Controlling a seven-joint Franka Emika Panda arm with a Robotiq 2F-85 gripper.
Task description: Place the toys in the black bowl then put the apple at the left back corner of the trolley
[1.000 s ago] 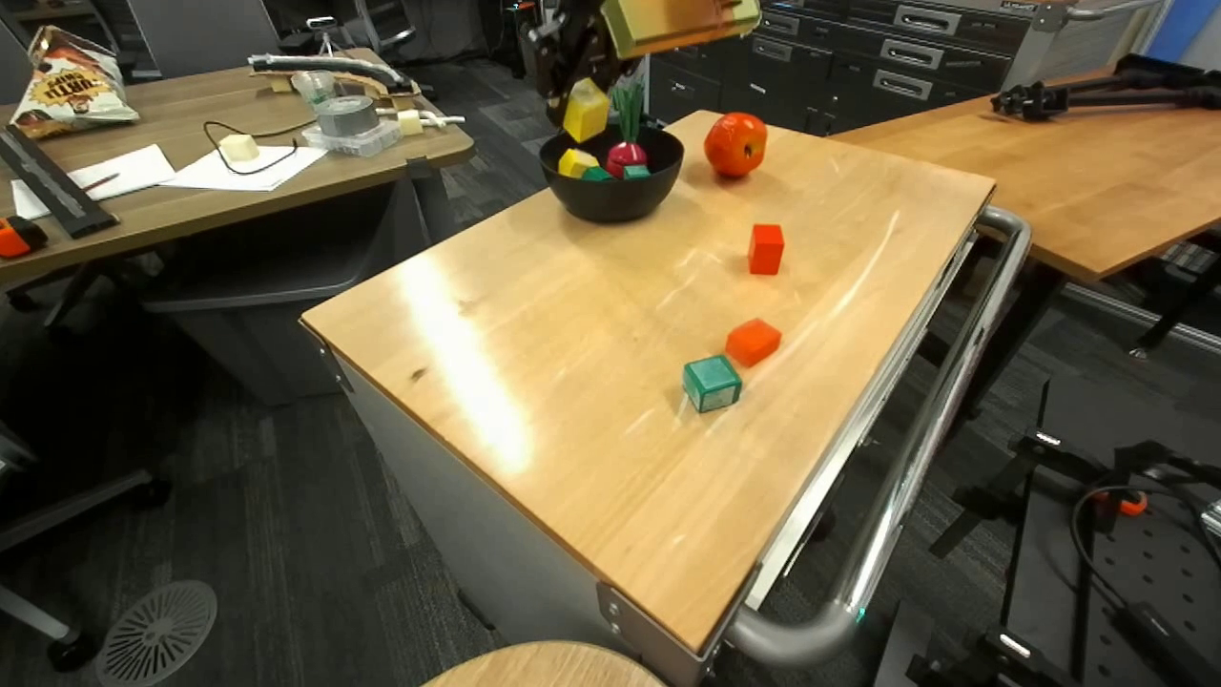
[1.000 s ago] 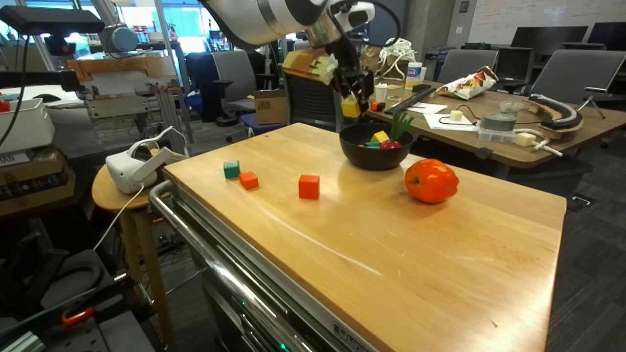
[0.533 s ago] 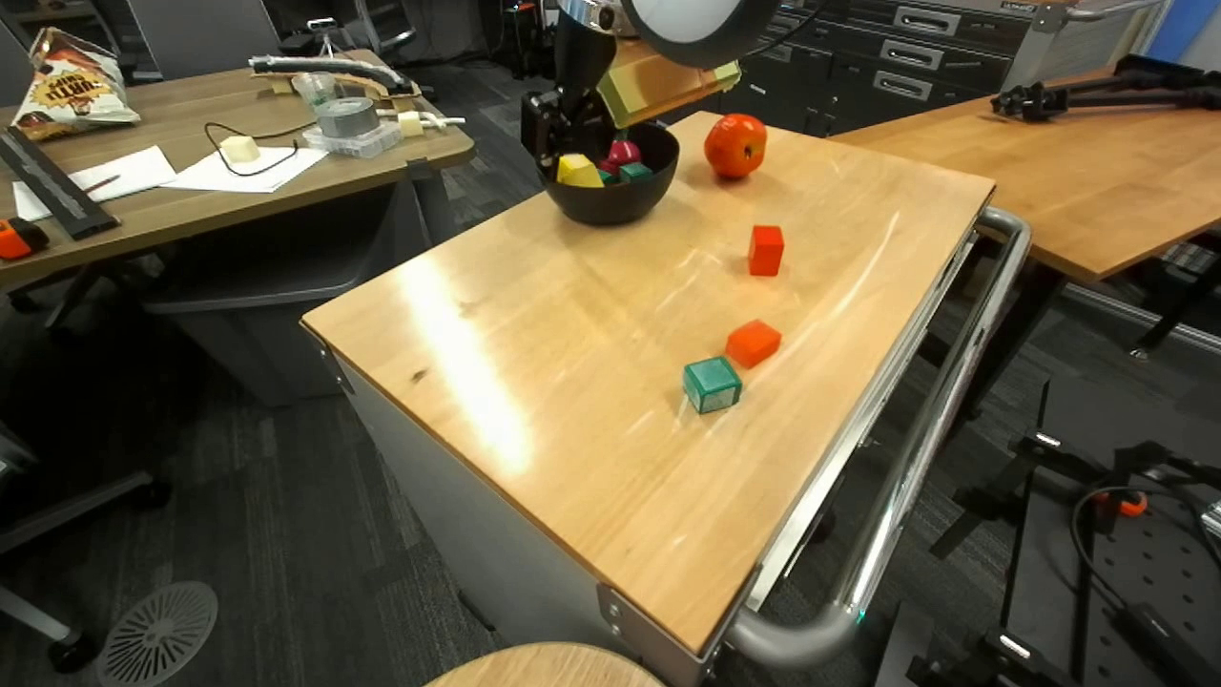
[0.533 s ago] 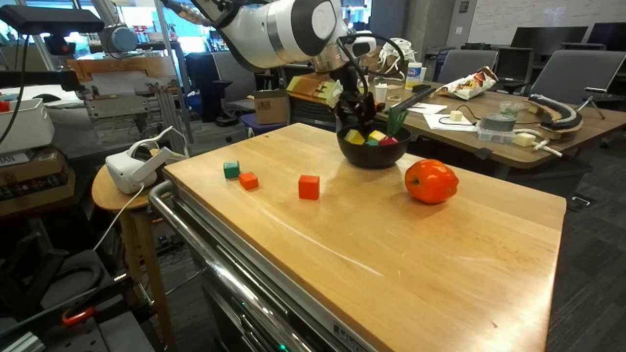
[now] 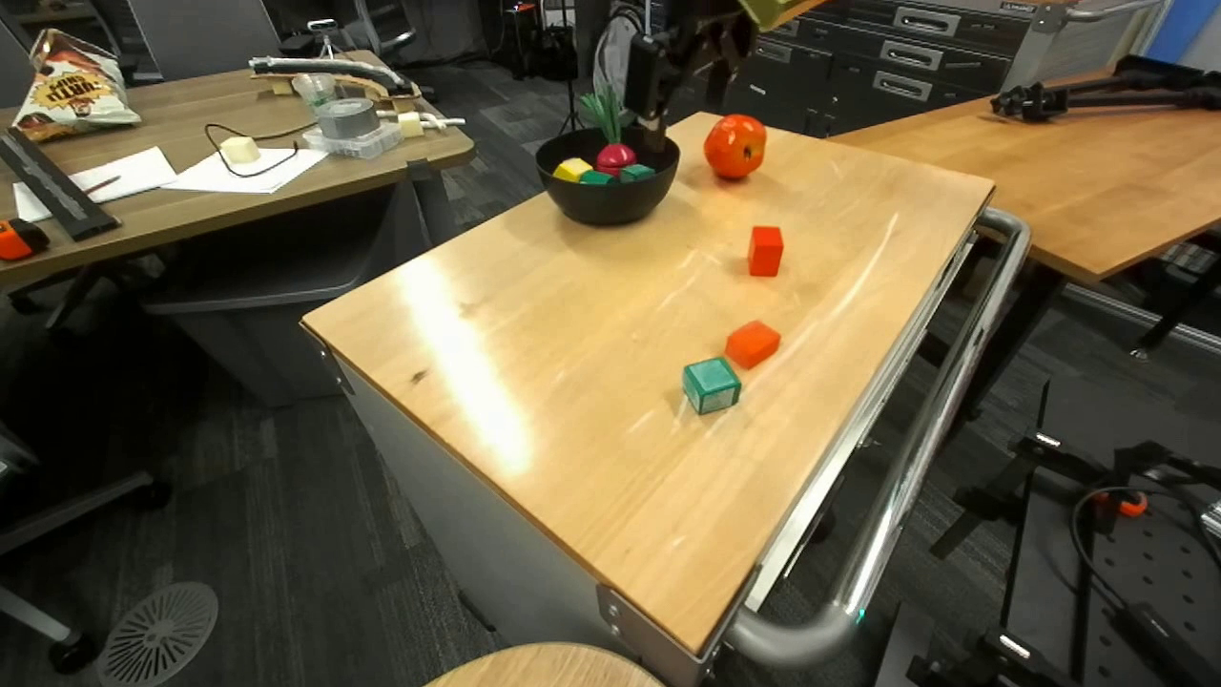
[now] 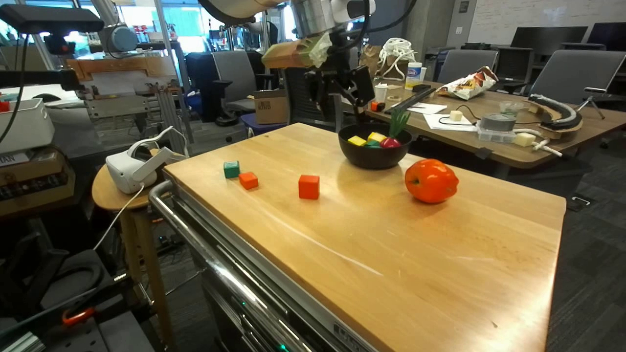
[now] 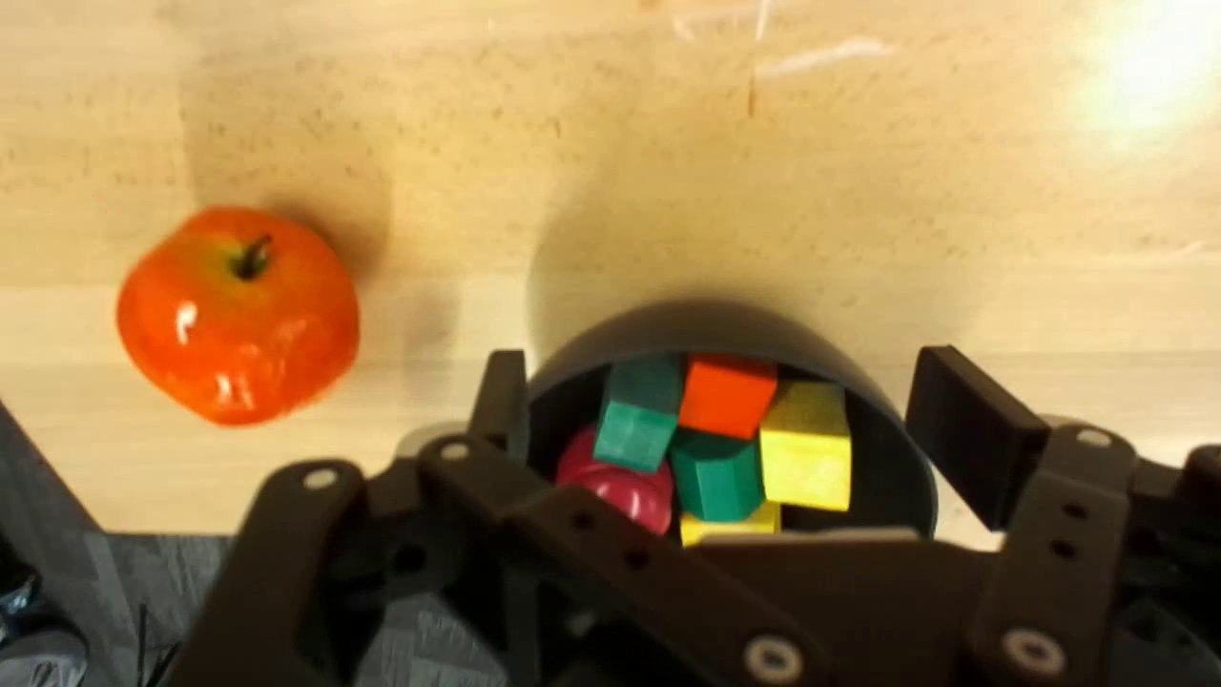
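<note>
My gripper [image 7: 734, 420] hangs open above the black bowl [image 5: 609, 205], nothing between its fingers. In the wrist view the bowl holds a yellow block [image 7: 806, 458], a second yellow one partly hidden, a green block [image 7: 717, 482], a teal block [image 7: 637, 425], an orange block [image 7: 729, 396] and the dark red fruit-shaped toy [image 7: 625, 489]. Outside the bowl, a red block [image 5: 765, 251], an orange block [image 5: 754, 343] and a green block [image 5: 712, 385] lie on the trolley top [image 5: 572, 334]. The apple [image 6: 431, 181] rests beside the bowl.
A silver rail handle [image 5: 916, 458] runs along one trolley edge. A desk with papers, tape and a chip bag [image 6: 469, 83] stands near the bowl's side. A round stool [image 6: 110, 193] bearing a white headset [image 6: 129, 168] adjoins the trolley.
The gripper came down to the bowl with a yellow block, let it go, and has risen again with its jaws apart. The yellow block now lies in the bowl.
</note>
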